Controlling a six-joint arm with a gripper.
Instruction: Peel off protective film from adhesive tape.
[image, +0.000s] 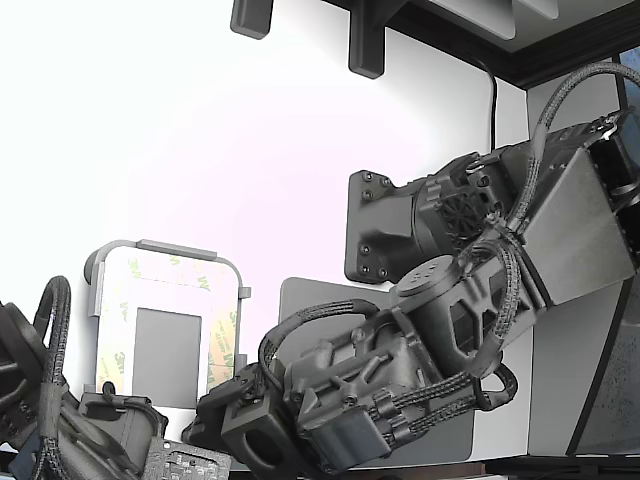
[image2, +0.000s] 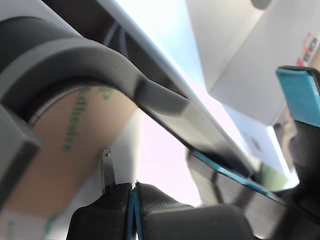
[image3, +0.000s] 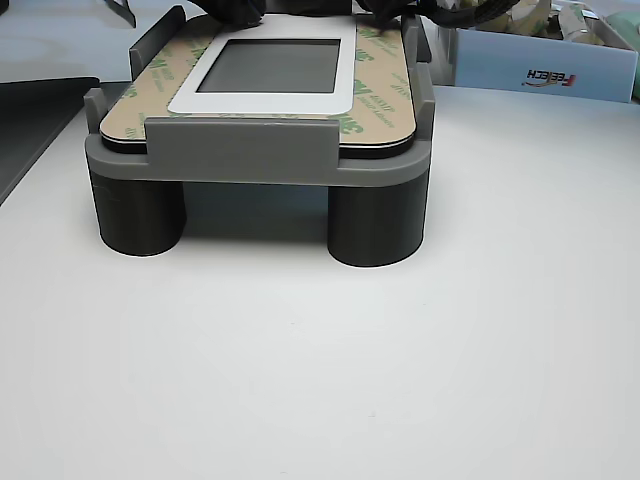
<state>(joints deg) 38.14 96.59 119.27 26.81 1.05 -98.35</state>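
Note:
The adhesive tape (image3: 380, 95) forms a pale-yellow border with green logos around a small grey rectangle (image3: 272, 66), held in a grey fixture (image3: 240, 150) on dark round legs. The exterior view shows it at lower left (image: 122, 310). Its protective film (image2: 70, 150) fills the left of the wrist view close up, under the fixture's grey rim (image2: 115, 60). My gripper (image2: 133, 202) sits at the fixture's edge beside the film, its two black pads pressed together. I see no film between them. In the exterior view the gripper (image: 225, 405) is low, just right of the fixture.
A second arm (image: 40, 400) reaches in at the exterior view's lower left. A dark, blue-edged part (image2: 297, 95) stands close beside my gripper. A dark-grey mat (image: 310, 300) lies under my arm. A pale box marked FEETECH (image3: 540, 65) stands behind the fixture.

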